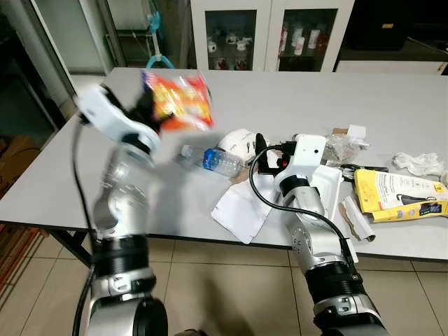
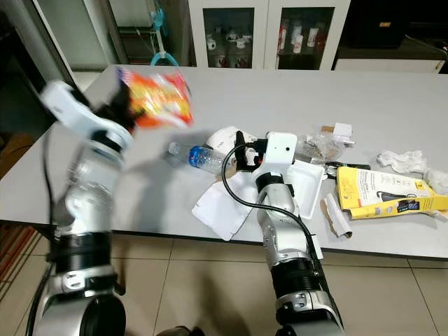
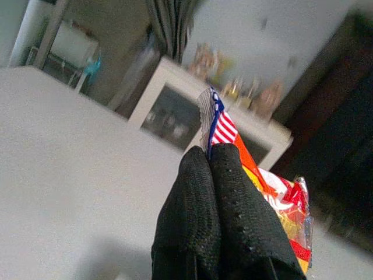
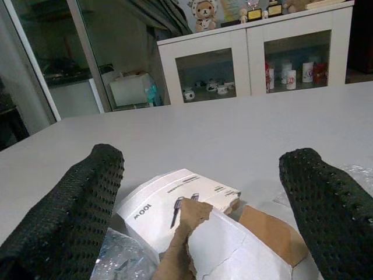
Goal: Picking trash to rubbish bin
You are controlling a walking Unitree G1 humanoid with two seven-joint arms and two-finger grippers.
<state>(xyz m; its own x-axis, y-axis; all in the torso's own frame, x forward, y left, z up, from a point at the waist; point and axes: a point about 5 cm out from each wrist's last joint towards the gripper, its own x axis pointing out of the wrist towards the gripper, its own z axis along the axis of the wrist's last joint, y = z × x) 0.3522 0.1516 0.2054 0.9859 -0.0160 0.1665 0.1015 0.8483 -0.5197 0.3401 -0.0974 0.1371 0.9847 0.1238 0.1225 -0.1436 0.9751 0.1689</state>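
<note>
Fingers of left gripper pinched on orange snack bag, raised above surface. Right gripper spread wide over torn white box. Carry step; next, probably swing toward bin.

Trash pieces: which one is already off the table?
The orange snack bag, pinched in the left hand and held above the table; the bottle and yellow packet lie flat.
</note>
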